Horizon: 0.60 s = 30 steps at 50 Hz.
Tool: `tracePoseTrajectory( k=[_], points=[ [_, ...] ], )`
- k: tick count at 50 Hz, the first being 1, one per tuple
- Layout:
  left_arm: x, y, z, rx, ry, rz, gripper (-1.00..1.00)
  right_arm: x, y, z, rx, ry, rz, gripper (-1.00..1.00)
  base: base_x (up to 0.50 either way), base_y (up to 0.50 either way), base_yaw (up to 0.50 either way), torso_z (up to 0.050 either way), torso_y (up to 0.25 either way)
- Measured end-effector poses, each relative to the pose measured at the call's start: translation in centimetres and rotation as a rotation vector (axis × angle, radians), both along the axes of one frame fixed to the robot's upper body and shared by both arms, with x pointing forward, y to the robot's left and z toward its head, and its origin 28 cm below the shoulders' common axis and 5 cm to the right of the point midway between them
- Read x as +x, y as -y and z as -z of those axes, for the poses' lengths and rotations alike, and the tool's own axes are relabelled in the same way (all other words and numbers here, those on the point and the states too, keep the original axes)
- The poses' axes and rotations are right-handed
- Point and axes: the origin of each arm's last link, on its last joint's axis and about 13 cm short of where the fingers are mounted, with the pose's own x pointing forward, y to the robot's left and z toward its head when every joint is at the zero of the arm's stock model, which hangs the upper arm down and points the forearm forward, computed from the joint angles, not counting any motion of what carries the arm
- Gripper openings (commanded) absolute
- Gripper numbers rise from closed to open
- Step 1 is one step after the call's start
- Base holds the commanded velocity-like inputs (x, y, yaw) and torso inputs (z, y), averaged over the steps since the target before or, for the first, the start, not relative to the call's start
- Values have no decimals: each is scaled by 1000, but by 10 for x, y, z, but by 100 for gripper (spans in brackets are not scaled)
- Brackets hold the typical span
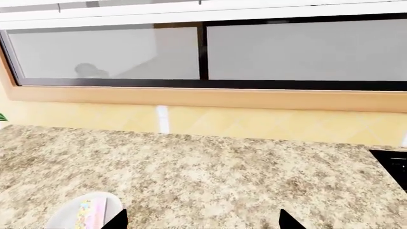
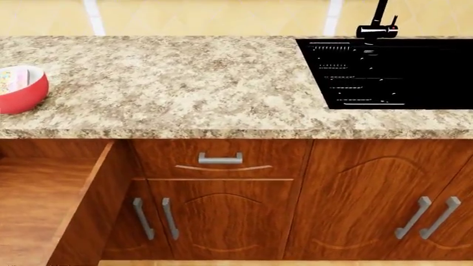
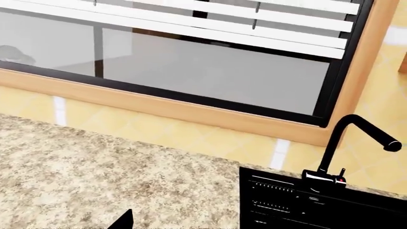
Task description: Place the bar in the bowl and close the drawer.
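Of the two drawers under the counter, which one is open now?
The large plain-fronted drawer at the head view's left edge is open: its wooden inside shows. The smaller drawer, the one with a silver bar handle, sits shut, flush with the cabinet front.

Speckled bar (image 1: 87, 213) in red bowl (image 1: 66, 215), granite counter (image 1: 210, 176), window (image 1: 203, 52), claw (image 1: 203, 220) tips apart

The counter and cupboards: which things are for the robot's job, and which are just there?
For the job:
bowl
bar, already inside the bowl
drawer, open at the far left

Just there:
sink
tap
small drawer with silver handle
cupboard doors
window
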Motion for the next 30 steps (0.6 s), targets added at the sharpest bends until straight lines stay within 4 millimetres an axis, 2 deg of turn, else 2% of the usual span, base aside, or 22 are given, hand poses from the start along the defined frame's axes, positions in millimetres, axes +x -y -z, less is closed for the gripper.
tracePoseTrajectory(
  k=[12, 30],
  points=[
    [-22, -2, 10, -12, 4, 60, 100, -6, 5, 13, -21, -26, 8, 100, 0, 0, 500, 0, 1],
    [-66, -11, 42, -9, 17, 115, 100, -25, 12, 37, -84, -68, 46, 100, 0, 0, 500, 0, 0]
  ],
)
